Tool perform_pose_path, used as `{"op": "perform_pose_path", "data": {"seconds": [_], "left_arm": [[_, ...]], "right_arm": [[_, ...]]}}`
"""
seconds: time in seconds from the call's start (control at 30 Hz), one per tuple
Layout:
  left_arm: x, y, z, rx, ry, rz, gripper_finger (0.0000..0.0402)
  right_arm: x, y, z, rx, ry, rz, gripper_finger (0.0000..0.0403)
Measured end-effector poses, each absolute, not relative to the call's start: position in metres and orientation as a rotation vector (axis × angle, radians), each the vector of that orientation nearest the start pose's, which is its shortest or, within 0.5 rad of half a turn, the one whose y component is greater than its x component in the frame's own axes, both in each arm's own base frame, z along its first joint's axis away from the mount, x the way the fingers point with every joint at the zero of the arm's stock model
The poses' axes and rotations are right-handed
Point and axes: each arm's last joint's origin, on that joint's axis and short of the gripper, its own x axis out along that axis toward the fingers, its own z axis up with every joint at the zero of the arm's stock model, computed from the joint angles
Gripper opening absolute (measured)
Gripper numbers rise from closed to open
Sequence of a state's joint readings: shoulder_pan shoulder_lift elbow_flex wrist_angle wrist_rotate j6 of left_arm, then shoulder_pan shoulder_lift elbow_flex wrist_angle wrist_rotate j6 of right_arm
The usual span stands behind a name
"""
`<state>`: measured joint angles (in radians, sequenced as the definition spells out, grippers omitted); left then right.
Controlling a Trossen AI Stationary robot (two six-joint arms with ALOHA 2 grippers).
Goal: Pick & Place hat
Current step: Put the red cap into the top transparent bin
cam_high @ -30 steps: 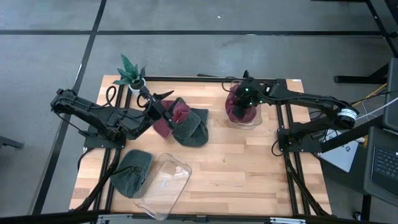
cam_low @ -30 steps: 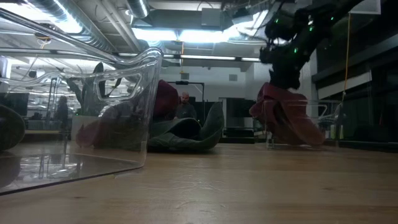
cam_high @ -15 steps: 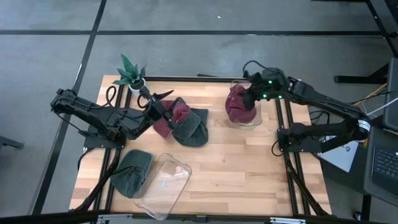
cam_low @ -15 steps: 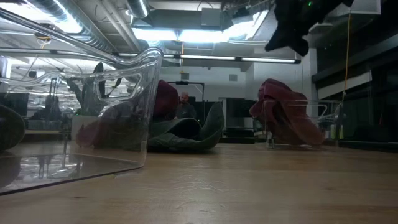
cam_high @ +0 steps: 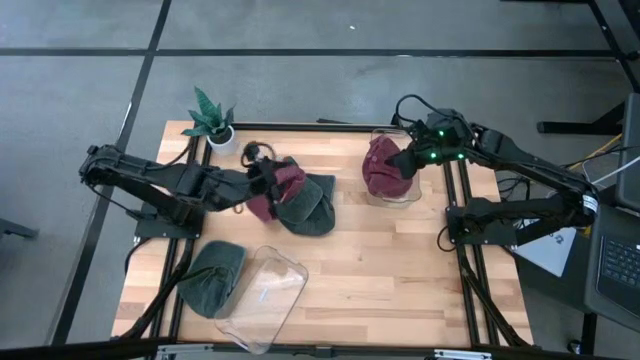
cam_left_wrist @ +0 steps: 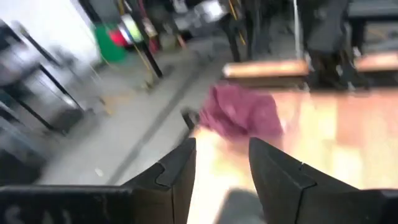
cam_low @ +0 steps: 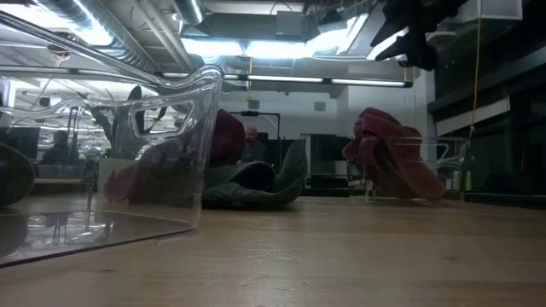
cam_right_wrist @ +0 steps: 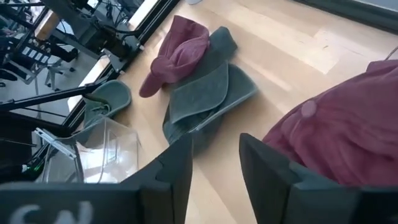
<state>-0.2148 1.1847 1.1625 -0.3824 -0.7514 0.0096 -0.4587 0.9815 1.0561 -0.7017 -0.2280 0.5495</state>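
Observation:
A maroon hat (cam_high: 385,168) sits in a clear bin (cam_high: 412,196) at the table's right far side; the low view shows it heaped there (cam_low: 388,162). My right gripper (cam_high: 405,162) hangs open above that bin's right side and touches nothing (cam_right_wrist: 214,163). A second maroon hat (cam_high: 287,182) lies on a green hat (cam_high: 312,207) at the middle of the table. My left gripper (cam_high: 264,177) is at the left edge of that pile, open (cam_left_wrist: 221,169), with a blurred maroon hat (cam_left_wrist: 239,115) ahead of its fingers.
Another clear bin (cam_high: 266,290) stands upright near the table's near edge, with another green hat (cam_high: 212,277) to its left. A small potted plant (cam_high: 210,116) stands at the far left corner. Bare wood lies between the pile and the right bin.
My right gripper has risen off the maroon hat in the right bin and drawn a little toward the table's right edge; the hat stays heaped in the bin. My left gripper has turned and shifted slightly toward the hat pile.

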Motion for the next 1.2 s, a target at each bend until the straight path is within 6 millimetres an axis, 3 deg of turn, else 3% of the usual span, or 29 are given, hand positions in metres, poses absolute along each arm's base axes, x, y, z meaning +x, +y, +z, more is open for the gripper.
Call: {"op": "perform_pose_path", "data": {"seconds": [0.2,0.63,0.9,1.03,1.2], "left_arm": [[0.242,-0.012,0.345,0.018,0.584,0.480,0.0143],[0.246,0.028,0.326,-0.411,0.752,0.360,0.0143],[0.255,0.009,0.298,-0.650,0.968,0.392,0.0143],[0.267,-0.006,0.280,-0.668,1.054,0.429,0.0143],[0.275,-0.013,0.255,-0.609,1.153,0.599,0.0143]], "right_arm": [[0.177,-0.070,0.345,0.751,0.520,-0.396,0.0129],[0.179,-0.066,0.345,0.662,0.539,-0.365,0.0127],[0.178,-0.066,0.345,0.643,0.545,-0.367,0.0127],[0.178,-0.066,0.345,0.630,0.548,-0.364,0.0127],[0.178,-0.066,0.345,0.612,0.552,-0.359,0.0127]]}}
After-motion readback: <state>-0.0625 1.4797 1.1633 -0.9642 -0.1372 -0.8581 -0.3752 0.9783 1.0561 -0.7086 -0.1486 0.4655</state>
